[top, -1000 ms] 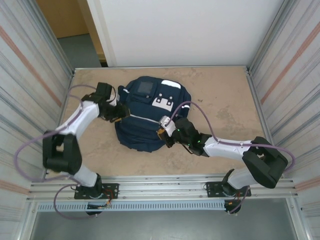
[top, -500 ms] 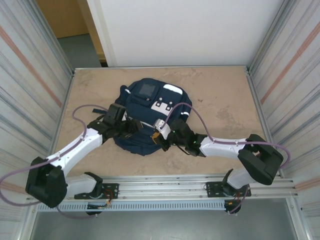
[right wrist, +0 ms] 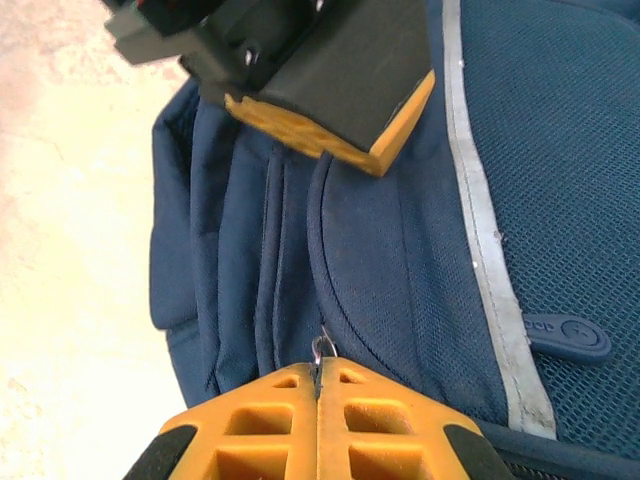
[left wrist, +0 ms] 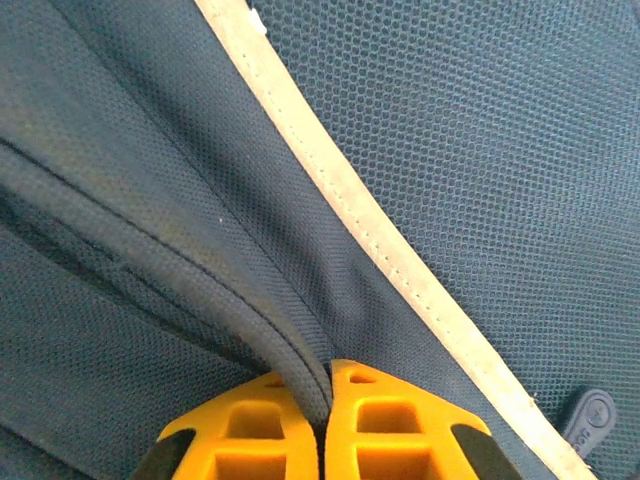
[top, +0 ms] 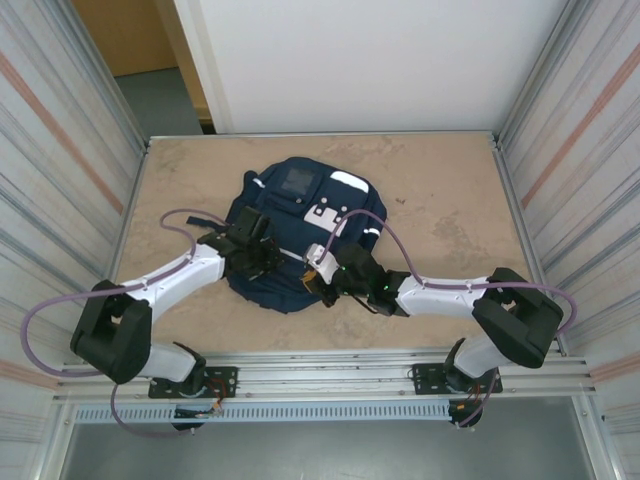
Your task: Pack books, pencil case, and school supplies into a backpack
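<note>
The left arm [top: 170, 285] is reaching in from the backpack's left side, and the left jaws are pressing down on the near-left part of the backpack [top: 285, 215]. In the left wrist view their orange fingers [left wrist: 240, 440] are sitting shut, pinching a raised piped seam of the navy fabric between them, just left of the backpack's thin light stripe [left wrist: 380, 260]. The backpack itself is lying flat on the desk [top: 450, 200], front side up, with its white patches [top: 325, 210] facing the camera and its far end pointing away from the arm bases. The right jaws are resting on the backpack's near edge, just right of the left jaws. In the right wrist view their orange fingers [right wrist: 390, 420] are sitting fully together, nipping a small metal ring [right wrist: 320, 350] at the end of a curved seam on the backpack. The right arm [top: 450, 295] is stretching across the bare desk from the backpack's near-right side.
</note>
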Available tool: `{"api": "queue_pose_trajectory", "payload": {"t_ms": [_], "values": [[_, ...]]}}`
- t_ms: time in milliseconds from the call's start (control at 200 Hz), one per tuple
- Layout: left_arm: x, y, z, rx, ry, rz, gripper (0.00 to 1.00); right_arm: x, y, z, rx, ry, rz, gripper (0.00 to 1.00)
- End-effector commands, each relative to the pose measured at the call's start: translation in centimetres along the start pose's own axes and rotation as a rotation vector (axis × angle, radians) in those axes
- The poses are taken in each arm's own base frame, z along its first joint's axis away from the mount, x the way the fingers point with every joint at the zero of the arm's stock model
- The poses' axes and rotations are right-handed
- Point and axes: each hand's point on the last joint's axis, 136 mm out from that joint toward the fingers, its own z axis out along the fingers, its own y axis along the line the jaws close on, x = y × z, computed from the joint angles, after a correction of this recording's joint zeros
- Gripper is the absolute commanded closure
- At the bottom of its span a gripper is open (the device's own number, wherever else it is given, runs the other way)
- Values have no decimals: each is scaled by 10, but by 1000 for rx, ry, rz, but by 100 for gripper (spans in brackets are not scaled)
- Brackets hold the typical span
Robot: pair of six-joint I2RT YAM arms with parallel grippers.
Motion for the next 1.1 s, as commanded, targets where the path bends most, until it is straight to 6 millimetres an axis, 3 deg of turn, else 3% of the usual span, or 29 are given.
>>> {"api": "queue_pose_trajectory", "payload": {"t_ms": [0, 90, 170, 331, 466, 606, 702, 797, 827, 882, 962, 972, 982, 992, 1012, 1027, 1042, 1092], "values": [[-16, -16, -19, 82, -26, 70, 100, 4, -8, -6, 14, 29, -106, 100], [-17, -23, -26, 152, 37, 132, 100, 17, -34, -11, 86, 69, -87, 100], [-16, -17, -29, 124, 73, 202, 100, 23, -56, -18, 151, 75, -51, 100], [-19, -7, -32, 72, 114, 360, 100, 21, -82, -32, 204, 26, -5, 100], [-17, -11, -26, 95, 160, 471, 100, 14, -105, -29, 256, -26, -1, 100], [-20, -18, -23, 111, 178, 513, 100, 6, -107, -18, 249, -31, -2, 100], [-22, -30, -30, 161, 176, 502, 100, 4, -100, -23, 228, -49, 6, 100], [-25, -34, -39, 171, 154, 487, 100, 1, -97, -40, 247, -74, 31, 86], [-26, -33, -42, 165, 144, 482, 91, -2, -98, -48, 266, -91, 40, 83], [-29, -31, -50, 150, 113, 477, 68, -7, -102, -67, 318, -124, 68, 72], [-35, -30, -67, 135, 41, 474, 50, -12, -116, -102, 425, -178, 126, 60], [-36, -31, -70, 136, 29, 477, 41, -13, -118, -107, 443, -187, 133, 59], [-38, -32, -73, 141, 17, 479, 13, -12, -121, -112, 462, -191, 142, 58], [-38, -33, -76, 145, 9, 483, 4, -14, -123, -117, 481, -201, 149, 56], [-41, -35, -83, 148, -20, 490, 2, -13, -127, -127, 512, -214, 168, 46], [-44, -37, -87, 149, -39, 494, 1, -13, -130, -136, 544, -228, 179, 19], [-46, -38, -92, 150, -61, 498, 1, -13, -134, -145, 572, -243, 191, 3], [-56, -39, -106, 138, -140, 513, 1, -7, -148, -172, 680, -275, 240, 1]]}}
